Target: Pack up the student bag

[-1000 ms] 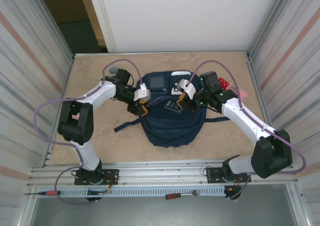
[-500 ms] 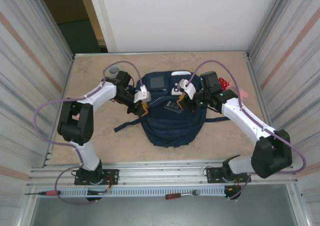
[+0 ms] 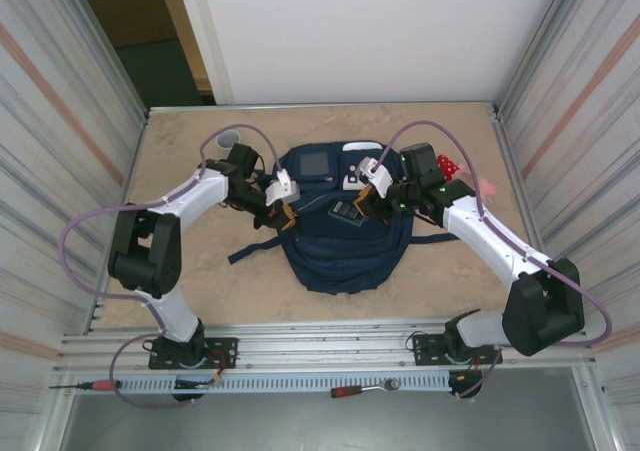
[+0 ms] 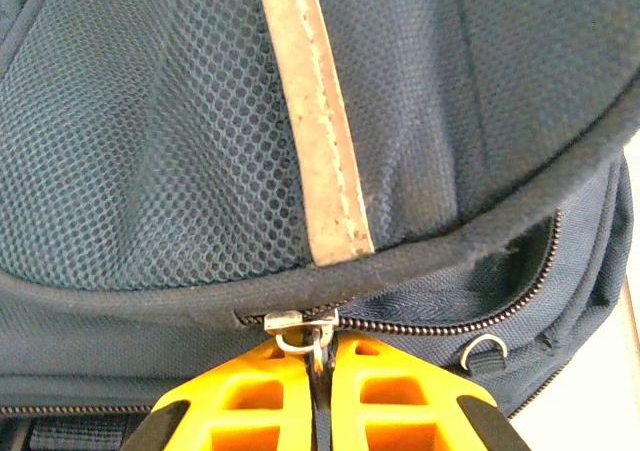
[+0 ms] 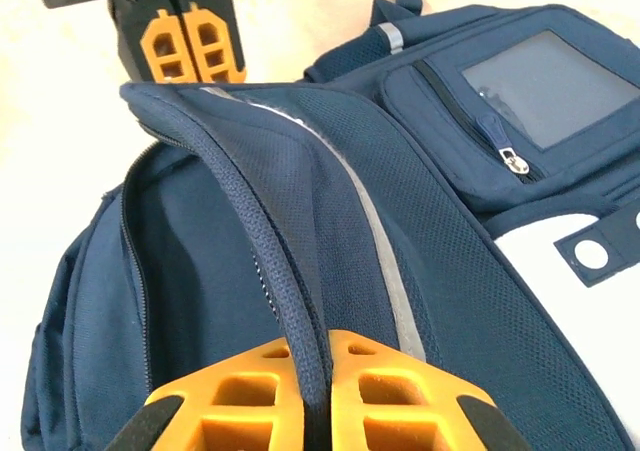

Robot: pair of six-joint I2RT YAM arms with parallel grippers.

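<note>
The student bag, a large navy backpack, lies flat in the middle of the table. My left gripper is at its left side. Its orange fingers are shut on the metal zipper pull, just below the grey reflective stripe. My right gripper is at the bag's upper right. It is shut on the corded edge of the bag's flap and holds it up, so the main compartment gapes. The left gripper also shows beyond that flap.
A small black flat item rests inside the open bag. A red dotted object and a pink one lie at the right, by the wall. A grey cup stands at the back left. Metal walls close in both sides.
My left gripper has closed on the zipper pull, and its arm has shifted slightly. The right arm keeps hold of the flap edge in the same place.
</note>
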